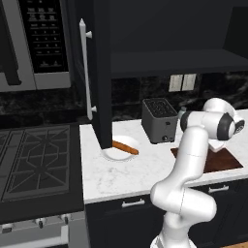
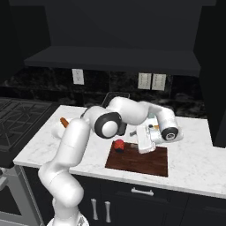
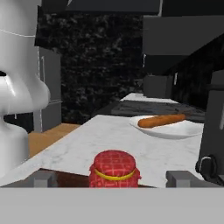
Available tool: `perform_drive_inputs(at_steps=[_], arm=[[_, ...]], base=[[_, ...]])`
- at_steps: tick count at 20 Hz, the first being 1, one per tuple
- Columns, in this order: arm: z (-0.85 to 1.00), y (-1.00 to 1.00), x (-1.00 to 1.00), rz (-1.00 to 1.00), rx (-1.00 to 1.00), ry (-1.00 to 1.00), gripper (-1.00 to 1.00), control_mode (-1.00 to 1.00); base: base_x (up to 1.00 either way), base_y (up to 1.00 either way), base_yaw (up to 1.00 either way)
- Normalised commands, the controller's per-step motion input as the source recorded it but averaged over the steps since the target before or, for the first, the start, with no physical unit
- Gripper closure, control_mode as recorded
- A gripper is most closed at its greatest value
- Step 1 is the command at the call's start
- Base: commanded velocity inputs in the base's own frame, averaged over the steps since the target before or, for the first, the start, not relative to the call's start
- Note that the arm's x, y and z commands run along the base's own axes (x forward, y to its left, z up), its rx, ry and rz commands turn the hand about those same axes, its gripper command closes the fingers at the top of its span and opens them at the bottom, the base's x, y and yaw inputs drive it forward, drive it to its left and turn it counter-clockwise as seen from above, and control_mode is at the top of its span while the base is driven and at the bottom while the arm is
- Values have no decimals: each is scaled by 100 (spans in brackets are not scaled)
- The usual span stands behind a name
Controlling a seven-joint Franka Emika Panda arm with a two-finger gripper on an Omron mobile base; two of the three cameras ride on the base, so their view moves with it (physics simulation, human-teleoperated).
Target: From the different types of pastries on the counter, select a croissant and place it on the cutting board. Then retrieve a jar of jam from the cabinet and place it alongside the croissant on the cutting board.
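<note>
The red jar of jam (image 3: 114,168) with its checked cloth top stands upright on the dark reddish-brown cutting board (image 2: 143,162). It sits at the board's left end in the right base view, jar of jam (image 2: 118,145). My gripper (image 3: 113,179) is open, with one fingertip on each side of the jar and a gap to both. In the right base view the gripper (image 2: 132,138) reaches in low from the right. The croissant is hidden. The black cabinet (image 1: 101,72) door hangs open over the counter (image 1: 126,174).
A long orange-brown stick pastry (image 3: 162,120) lies on a white plate (image 1: 116,154) under the open cabinet door. A grey toaster (image 1: 159,120) stands behind the board, and the stove (image 1: 34,160) lies to the left. My own arm crosses in front of the board.
</note>
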Motion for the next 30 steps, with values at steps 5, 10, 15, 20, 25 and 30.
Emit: perform_drive_inputs(at_steps=[5, 10, 15, 20, 25, 30], arm=[[0, -12, 13, 8, -12, -9, -100, -100], [4, -26, 7, 7, -13, -15, -100, -100], [1, -2, 30, 2, -12, -12, -100, -100], [4, -4, 41, 10, -11, -8, -100, -100], [0, -4, 44, 6, -18, -17, -100, -100], [-5, 0, 21, 0, -3, 3, -100, -100]], base=[[0, 0, 0], [0, 0, 0], [0, 0, 0], [0, 0, 0], [0, 0, 0], [0, 0, 0]])
